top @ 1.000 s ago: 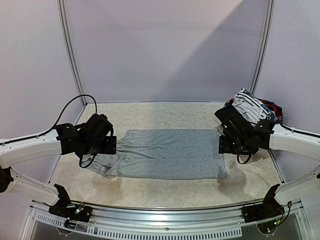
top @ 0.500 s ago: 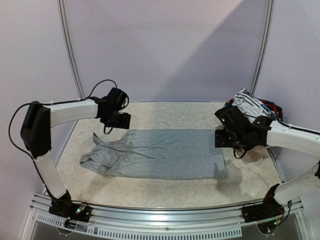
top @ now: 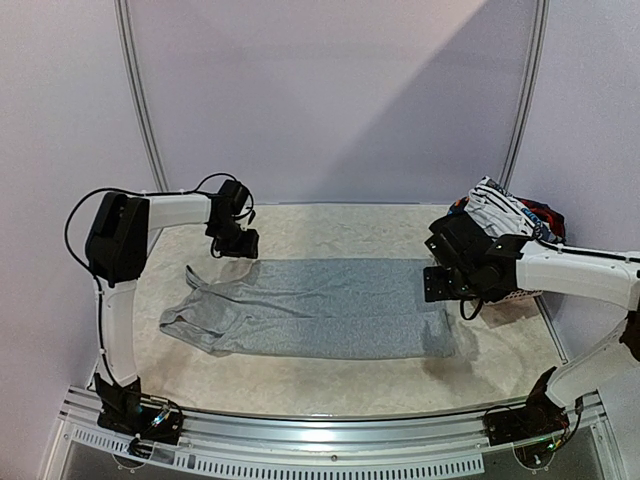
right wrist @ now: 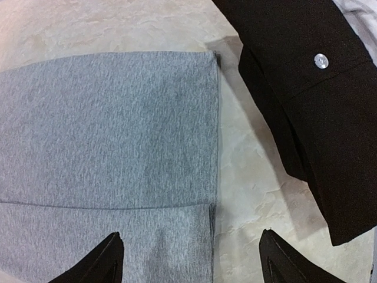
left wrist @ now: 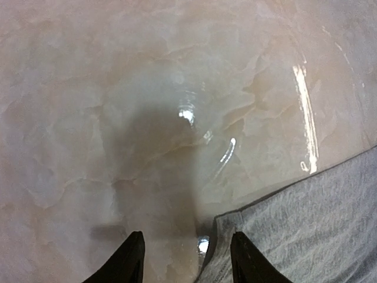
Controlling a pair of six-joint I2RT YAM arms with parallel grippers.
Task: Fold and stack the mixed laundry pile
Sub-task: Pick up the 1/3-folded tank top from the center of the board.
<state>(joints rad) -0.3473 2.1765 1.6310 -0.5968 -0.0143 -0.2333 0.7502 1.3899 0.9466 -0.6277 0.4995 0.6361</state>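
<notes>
Trousers [top: 320, 310]: heathered grey knit, spread on marbled table [top: 300, 385]; left gripper [left wrist: 187, 262], right gripper [right wrist: 191, 259] parted, empty.

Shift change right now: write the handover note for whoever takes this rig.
Left pincer: open, empty, at the far left corner of the grey trousers.
Right pincer: open, empty, over their right end.
Laundry pile: far right.
Done: trousers spread flat, left end rumpled.
Left: fold them, then the pile, and stack.
</notes>
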